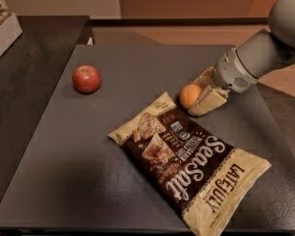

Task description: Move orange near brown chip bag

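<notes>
The orange (189, 96) sits low on the grey table, just off the top right corner of the brown chip bag (189, 163), which lies flat and diagonal in the middle. My gripper (195, 98) reaches in from the right. Its tan fingers (210, 101) are wide open just to the right of the orange. The orange's right side is hidden by the fingers.
A red apple (86, 78) stands at the table's back left. The grey table (64, 171) has a dark counter to its left with a box (0, 26) on it. My arm (265, 48) crosses the back right corner.
</notes>
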Robot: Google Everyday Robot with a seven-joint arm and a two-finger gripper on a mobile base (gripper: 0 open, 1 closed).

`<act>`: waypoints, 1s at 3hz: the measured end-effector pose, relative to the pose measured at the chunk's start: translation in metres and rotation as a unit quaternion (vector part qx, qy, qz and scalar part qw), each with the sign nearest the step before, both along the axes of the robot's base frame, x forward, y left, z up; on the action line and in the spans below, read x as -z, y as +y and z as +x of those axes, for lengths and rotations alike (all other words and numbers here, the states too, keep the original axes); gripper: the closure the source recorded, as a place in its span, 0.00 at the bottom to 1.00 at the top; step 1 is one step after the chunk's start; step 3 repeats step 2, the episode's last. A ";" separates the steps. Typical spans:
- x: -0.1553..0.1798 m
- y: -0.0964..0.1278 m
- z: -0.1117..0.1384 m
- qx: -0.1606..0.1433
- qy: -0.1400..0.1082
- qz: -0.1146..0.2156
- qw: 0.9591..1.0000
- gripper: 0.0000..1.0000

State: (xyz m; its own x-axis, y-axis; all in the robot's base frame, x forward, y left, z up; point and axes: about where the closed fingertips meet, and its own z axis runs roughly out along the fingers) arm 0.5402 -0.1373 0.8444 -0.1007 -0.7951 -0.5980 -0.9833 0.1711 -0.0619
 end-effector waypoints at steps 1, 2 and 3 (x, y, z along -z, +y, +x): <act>0.001 0.002 0.000 -0.001 0.001 0.000 1.000 0.00; 0.001 0.002 0.000 -0.002 0.001 0.000 1.000 0.00; 0.001 0.002 0.000 -0.002 0.001 0.000 1.000 0.00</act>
